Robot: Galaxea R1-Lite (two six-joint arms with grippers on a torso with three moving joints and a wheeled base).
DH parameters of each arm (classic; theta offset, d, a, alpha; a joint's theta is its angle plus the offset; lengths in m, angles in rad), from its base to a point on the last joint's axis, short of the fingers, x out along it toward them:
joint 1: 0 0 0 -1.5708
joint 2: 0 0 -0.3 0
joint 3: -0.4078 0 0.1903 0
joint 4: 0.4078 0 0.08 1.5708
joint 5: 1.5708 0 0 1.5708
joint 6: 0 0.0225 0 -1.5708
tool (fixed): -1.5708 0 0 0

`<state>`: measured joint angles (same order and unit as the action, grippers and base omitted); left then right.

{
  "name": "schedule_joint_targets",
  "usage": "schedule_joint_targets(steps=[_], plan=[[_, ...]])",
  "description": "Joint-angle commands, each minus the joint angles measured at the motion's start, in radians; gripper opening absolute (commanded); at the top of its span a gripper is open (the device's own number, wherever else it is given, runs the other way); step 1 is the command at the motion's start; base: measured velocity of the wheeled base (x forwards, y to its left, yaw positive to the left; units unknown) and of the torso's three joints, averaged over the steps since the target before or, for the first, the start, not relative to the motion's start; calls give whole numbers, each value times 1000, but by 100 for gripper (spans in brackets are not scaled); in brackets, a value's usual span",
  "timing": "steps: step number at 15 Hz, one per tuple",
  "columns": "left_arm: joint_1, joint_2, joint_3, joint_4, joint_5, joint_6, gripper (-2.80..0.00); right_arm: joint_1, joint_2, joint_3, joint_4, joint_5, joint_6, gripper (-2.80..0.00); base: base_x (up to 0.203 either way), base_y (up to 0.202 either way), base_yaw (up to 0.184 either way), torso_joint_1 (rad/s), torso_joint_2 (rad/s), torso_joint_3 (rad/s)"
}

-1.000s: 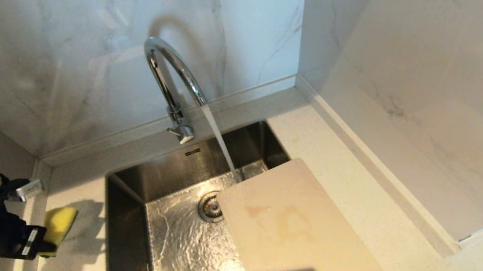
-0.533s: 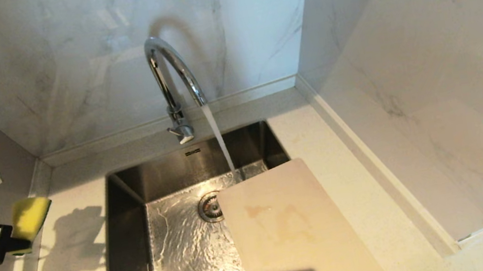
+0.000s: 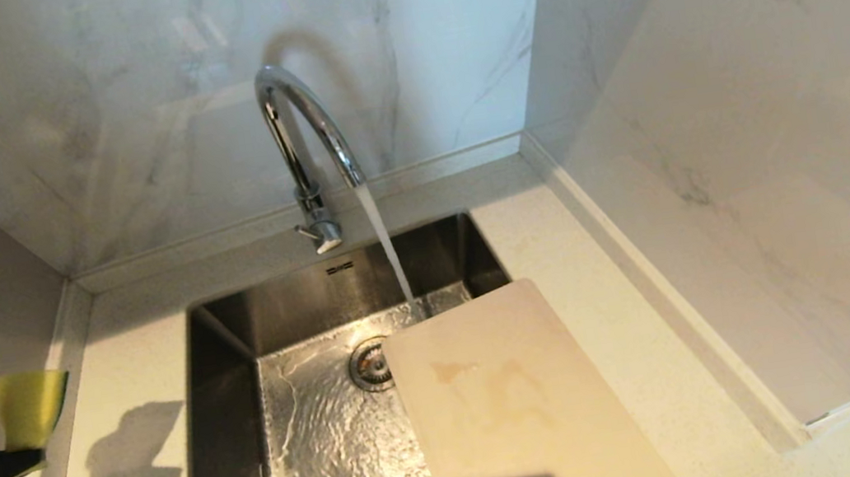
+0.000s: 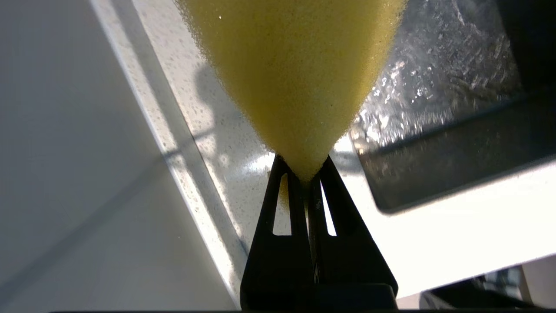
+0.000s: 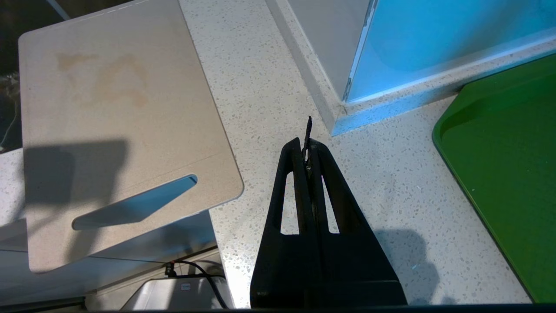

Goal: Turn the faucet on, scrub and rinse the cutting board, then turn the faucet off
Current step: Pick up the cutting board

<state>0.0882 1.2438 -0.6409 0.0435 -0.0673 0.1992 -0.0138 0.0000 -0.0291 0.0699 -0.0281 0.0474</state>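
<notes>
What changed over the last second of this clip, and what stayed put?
The left pincer, shut on the yellow sponge, drew back toward the left edge of the head view, away from the sink. Unchanged: the faucet keeps running, and the cutting board lies over the sink's right side.

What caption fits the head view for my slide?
Faucet running into the sink, stained cutting board across its right edge, left hand holding a yellow sponge over the counter.
</notes>
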Motion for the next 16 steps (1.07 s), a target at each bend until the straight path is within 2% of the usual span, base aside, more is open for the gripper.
schedule_joint_targets(steps=[1, 3, 7, 10, 14, 16], plan=[[-83, -128, 69, -21, 88, -64, -280, 0, 0, 0, 1, 0, 1, -280, 0, 0, 0, 0, 0, 0], [-100, -194, 129, -25, 120, -87, -280, 0, 0, 0, 0, 0, 1, -280, 0, 0, 0, 0, 0, 0], [-102, -339, 215, -31, 126, -94, -280, 1, 0, -1, 1, -1, 1, -280, 0, 0, 0, 0, 0, 0], [-102, -497, 340, -50, 126, -96, -280, 0, 0, 0, 1, 0, 1, -280, 0, 0, 0, 0, 0, 0], [-89, -670, 526, -159, 124, -74, -280, 0, 0, 0, 0, 0, 1, -280, 0, 0, 0, 0, 0, 0], [-81, -715, 594, -259, 124, -73, -280, 0, 0, 0, 1, -1, 0, -280, 0, 0, 0, 0, 0, 0]])
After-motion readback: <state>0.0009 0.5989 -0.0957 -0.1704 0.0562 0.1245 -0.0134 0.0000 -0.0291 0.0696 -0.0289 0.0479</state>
